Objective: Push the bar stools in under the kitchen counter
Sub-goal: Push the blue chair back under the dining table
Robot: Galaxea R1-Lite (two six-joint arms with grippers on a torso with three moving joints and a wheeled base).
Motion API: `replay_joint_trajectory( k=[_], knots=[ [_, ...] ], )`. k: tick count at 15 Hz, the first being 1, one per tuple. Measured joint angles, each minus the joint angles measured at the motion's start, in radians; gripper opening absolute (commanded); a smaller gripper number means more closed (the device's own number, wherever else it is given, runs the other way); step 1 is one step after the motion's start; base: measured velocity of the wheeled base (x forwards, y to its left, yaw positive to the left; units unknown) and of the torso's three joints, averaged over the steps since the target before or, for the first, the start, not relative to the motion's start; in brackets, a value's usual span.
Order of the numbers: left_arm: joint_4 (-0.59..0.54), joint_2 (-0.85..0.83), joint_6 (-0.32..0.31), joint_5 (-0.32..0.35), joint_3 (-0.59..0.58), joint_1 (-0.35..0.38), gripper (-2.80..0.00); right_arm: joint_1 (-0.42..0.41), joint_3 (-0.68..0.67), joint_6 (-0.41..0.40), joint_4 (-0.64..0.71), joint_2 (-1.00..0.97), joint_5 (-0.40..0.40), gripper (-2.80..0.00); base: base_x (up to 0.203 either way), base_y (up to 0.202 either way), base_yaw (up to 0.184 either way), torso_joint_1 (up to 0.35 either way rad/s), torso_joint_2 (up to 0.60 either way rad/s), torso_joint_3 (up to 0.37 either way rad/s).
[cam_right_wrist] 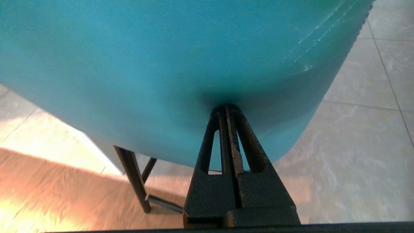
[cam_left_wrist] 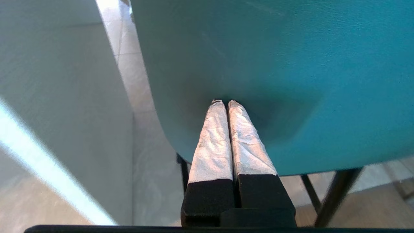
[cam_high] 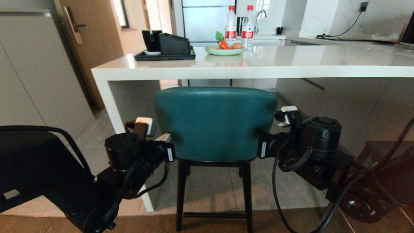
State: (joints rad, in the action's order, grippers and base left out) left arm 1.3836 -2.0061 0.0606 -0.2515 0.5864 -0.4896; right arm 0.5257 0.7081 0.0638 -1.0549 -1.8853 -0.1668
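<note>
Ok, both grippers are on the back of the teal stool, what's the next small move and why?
Probably a short, even push forward. The left gripper and right gripper are shut, tips pressed into the teal stool backrest, one near each side. The backrest is not yet under the counter edge.

Pale grey floor tiles (cam_high: 207, 181) are laid across the middle of the room, and a strip of brown wood flooring (cam_high: 145, 223) is seen nearest. A tall matt grey cabinet front (cam_high: 29, 74) is set at the left, with a brown wooden door (cam_high: 93, 38) bearing a metal handle just beyond it. At the far right, a white marble-veined wall (cam_high: 352, 16) is fitted with a black socket (cam_high: 364, 5), from which a black cable (cam_high: 346, 27) is led down. Daylight is admitted at the far centre
</note>
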Motion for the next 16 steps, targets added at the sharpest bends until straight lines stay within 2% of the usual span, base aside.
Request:
replay_joint_trajectory(
  k=[2,16],
  knots=[
    [0.000,0.004,0.000,0.000,-0.003,0.000,-2.80,-0.002,-0.001,0.000,-0.006,-0.002,0.000,-2.80,0.128,0.000,0.001,0.005,0.00,0.001],
    [-0.004,0.004,-0.001,-0.001,0.002,0.006,-2.80,-0.012,0.007,-0.001,-0.005,-0.023,0.002,-2.80,0.000,0.000,0.000,0.000,0.00,0.000]
  ],
)
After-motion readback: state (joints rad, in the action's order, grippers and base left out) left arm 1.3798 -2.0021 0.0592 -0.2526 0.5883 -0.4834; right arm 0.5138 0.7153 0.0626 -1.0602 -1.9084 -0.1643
